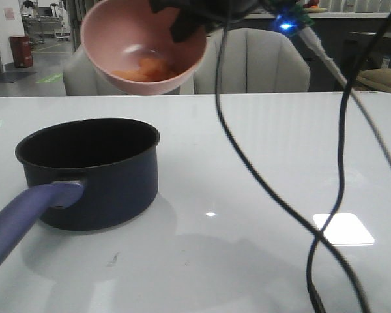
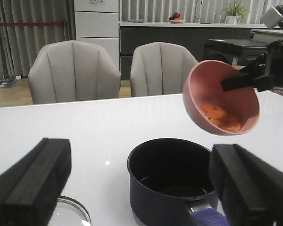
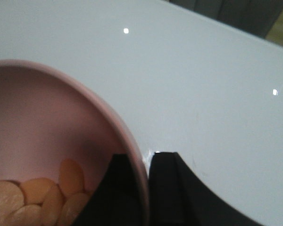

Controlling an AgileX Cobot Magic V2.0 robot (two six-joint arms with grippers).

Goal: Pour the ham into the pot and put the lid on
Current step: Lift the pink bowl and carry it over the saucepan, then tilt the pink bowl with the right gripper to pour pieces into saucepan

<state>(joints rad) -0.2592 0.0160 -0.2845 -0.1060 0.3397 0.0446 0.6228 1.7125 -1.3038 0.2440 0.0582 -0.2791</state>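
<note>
The dark navy pot (image 1: 91,173) stands on the white table at the left, its purple-blue handle (image 1: 23,218) pointing toward me; its black inside is empty in the left wrist view (image 2: 172,181). My right gripper (image 3: 142,158) is shut on the rim of the pink bowl (image 1: 127,39), one finger inside and one outside. It holds the bowl tilted in the air above and just to the right of the pot. The ham (image 1: 146,68) lies in the bowl's low side (image 2: 219,117). My left gripper (image 2: 141,188) is open and empty, near the pot's handle. An edge of the glass lid (image 2: 73,212) shows beside it; the knob is out of view.
Black cables (image 1: 339,195) hang across the right half of the front view. Two grey chairs (image 2: 73,70) stand behind the table's far edge. A bright light patch (image 1: 344,229) lies on the table at the right.
</note>
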